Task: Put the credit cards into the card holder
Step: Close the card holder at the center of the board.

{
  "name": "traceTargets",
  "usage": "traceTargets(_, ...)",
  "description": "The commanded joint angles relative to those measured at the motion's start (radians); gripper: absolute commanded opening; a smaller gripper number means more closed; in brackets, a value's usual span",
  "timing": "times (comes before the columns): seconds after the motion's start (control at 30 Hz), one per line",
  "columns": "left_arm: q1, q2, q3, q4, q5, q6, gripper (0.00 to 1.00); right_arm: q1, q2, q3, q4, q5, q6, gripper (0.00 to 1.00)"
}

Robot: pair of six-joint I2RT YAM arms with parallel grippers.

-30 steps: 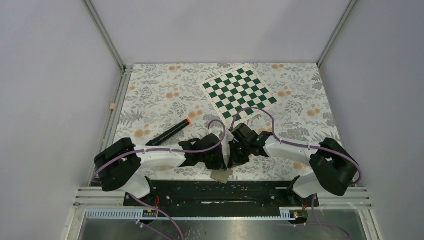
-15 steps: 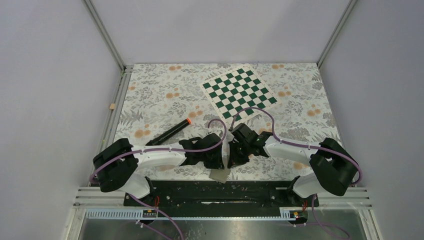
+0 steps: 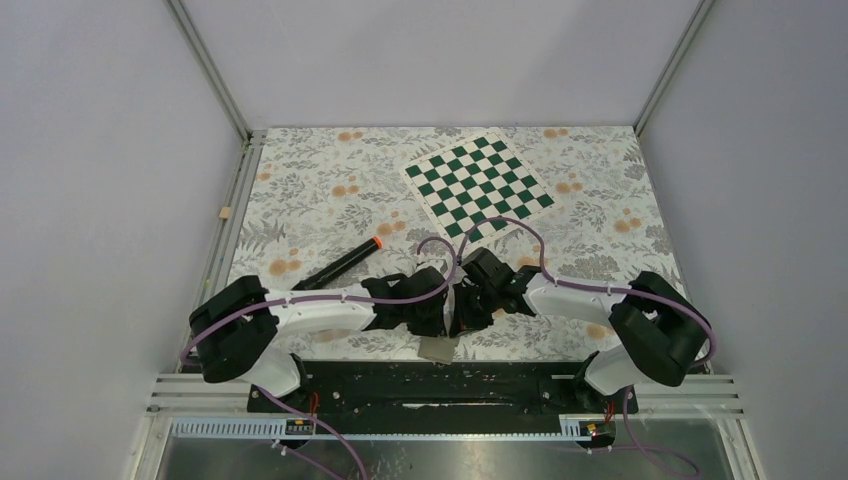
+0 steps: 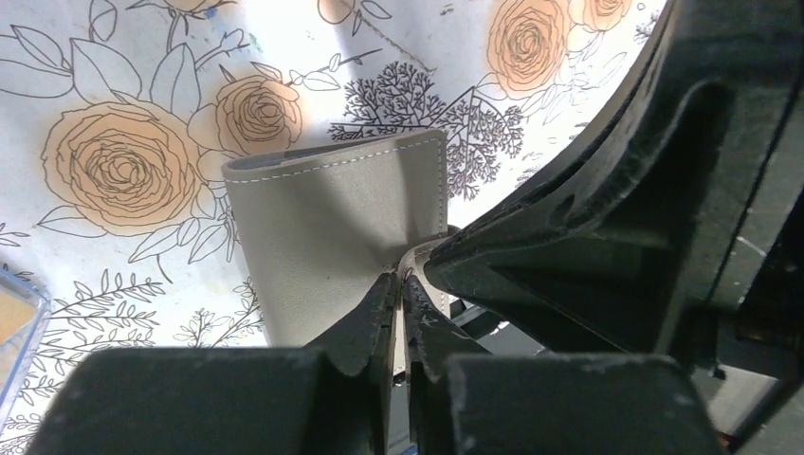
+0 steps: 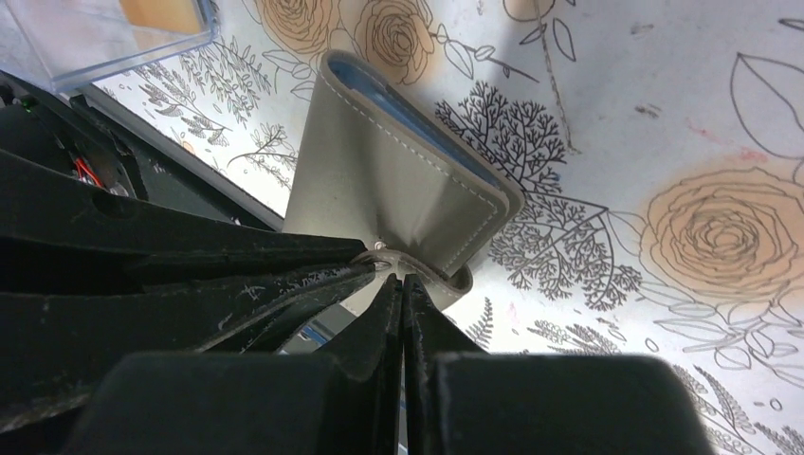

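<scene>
From the top view I see my left arm and my right arm bent in so that their ends meet at the near edge of the worktop. A small bit of the grey card holder sticks out just below where they meet. A black marker with an orange tip lies beside the left arm. A green and white chessboard lies well apart, at the far side.

In the left wrist view the card holder stands up off the flowery cloth, folded, with its white stitching showing. My left claw is pinched onto it, and I can see a thin pale strip of it between the fingers. The black end of the right arm comes in from the right to the same spot. The corner of a clear tray shows at the lower left.

In the right wrist view the holder is tilted and its blue inside peeks out at the edge. My right claw is closed tight, with its tips at the holder's little strap. I cannot tell if it pinches anything. At the top left the clear tray has an orange credit card in it.
</scene>
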Motion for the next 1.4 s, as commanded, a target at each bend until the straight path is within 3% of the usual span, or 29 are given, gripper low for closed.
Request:
traceTargets(0.0,-0.008,0.011,0.033,-0.009,-0.048,0.019,0.07,0.015,0.035,0.008,0.050,-0.015,0.010,0.00)
traceTargets(0.07,-0.010,0.011,0.036,-0.011,-0.046,0.019,0.15,0.017,0.052,0.014,0.051,-0.009,0.011,0.00)
traceTargets(0.23,-0.012,-0.043,0.020,-0.045,-0.084,0.003,0.48,0.020,0.078,0.013,0.058,0.003,0.011,0.00)
traceTargets(0.4,0.004,-0.119,-0.042,-0.062,-0.116,-0.013,0.60,0.020,0.081,0.007,0.068,0.004,0.016,0.00)
traceTargets(0.63,0.047,-0.129,-0.114,0.009,-0.041,-0.032,0.60,0.020,0.074,0.004,0.084,0.004,0.023,0.00)
traceTargets(0.87,0.048,-0.096,-0.123,0.057,0.015,-0.037,0.53,0.021,0.078,-0.002,0.115,-0.014,0.031,0.00)
traceTargets(1.1,0.048,-0.092,-0.132,0.093,0.023,-0.048,0.46,0.023,0.083,0.000,0.128,-0.023,0.038,0.00)
traceTargets(1.37,0.048,-0.055,-0.112,0.106,0.034,-0.052,0.46,0.032,0.087,0.005,0.144,-0.030,0.042,0.00)
